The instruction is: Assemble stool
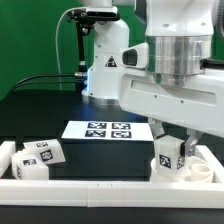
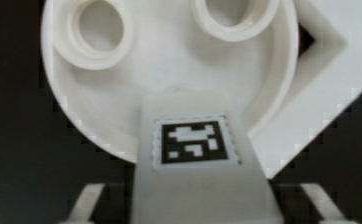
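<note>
My gripper [image 1: 168, 152] is shut on a stubby white stool leg [image 1: 167, 157] with a black-and-white tag, at the exterior view's right, just behind the front rail. In the wrist view the leg [image 2: 196, 150] runs out between my fingers [image 2: 96, 203], tag facing the camera, and my gripper [image 2: 199, 205] grips its near end. The leg's far end reaches the round white seat [image 2: 160, 70], which has round holes in it. The seat's edge shows beside the leg in the exterior view [image 1: 197, 172]. Two more tagged legs lie at the exterior view's left.
The marker board [image 1: 110, 130] lies flat on the black table behind the parts. Long white frame rails [image 1: 100, 187] run along the front and sides. The robot's base [image 1: 105, 60] stands at the back, with a green wall behind it.
</note>
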`<state>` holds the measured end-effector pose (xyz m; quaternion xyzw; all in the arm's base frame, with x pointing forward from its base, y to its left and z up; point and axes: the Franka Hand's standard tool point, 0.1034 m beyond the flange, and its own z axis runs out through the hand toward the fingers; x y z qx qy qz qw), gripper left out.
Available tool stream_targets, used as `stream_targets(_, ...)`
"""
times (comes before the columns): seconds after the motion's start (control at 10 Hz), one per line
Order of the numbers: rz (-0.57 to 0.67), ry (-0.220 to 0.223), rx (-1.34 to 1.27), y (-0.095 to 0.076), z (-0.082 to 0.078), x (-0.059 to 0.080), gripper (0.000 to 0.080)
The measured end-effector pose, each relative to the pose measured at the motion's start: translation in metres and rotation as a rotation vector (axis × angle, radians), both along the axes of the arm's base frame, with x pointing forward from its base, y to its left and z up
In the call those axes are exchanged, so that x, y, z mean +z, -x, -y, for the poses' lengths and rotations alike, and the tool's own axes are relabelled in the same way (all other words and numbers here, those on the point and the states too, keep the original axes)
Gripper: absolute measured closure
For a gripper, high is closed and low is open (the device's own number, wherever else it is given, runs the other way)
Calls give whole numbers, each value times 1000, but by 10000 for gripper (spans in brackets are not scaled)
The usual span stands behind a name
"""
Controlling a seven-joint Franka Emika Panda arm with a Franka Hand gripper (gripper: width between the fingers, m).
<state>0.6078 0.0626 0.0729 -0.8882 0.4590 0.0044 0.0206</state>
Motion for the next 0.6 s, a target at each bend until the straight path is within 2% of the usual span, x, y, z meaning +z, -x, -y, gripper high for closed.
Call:
stream_targets(0.4, -10, 11, -171, 5, 5, 0, 462)
stream_targets(0.5, -12, 12, -169, 5, 5, -1, 381)
stream_targets(0.6, -13, 12, -169, 6, 5, -2, 381)
